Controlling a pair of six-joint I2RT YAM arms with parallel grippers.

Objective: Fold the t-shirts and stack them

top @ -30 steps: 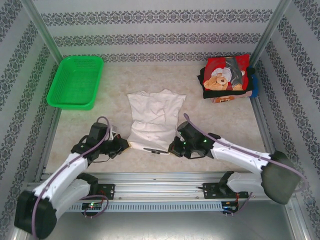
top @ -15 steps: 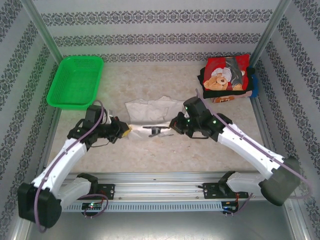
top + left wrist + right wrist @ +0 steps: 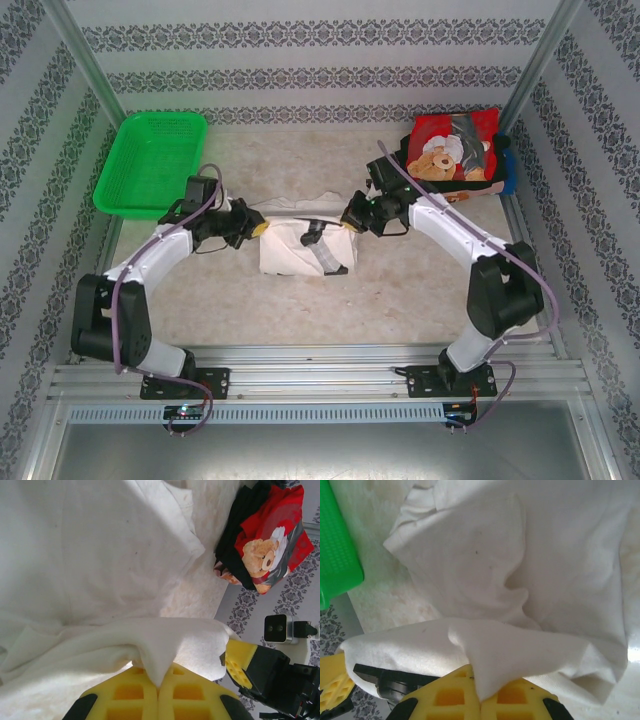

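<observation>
Left gripper (image 3: 260,228), right gripper (image 3: 347,222) dragged white shirt (image 3: 298,252) rearward

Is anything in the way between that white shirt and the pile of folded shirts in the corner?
Nothing visible does. Bare table lies between the white shirt and the folded pile; just the right tool, gripping the shirt, sits on that side.

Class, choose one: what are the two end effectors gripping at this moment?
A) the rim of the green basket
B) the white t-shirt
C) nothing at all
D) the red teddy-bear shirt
B: the left end effector and the right end effector are each shut on a fold of the white t-shirt.
</observation>
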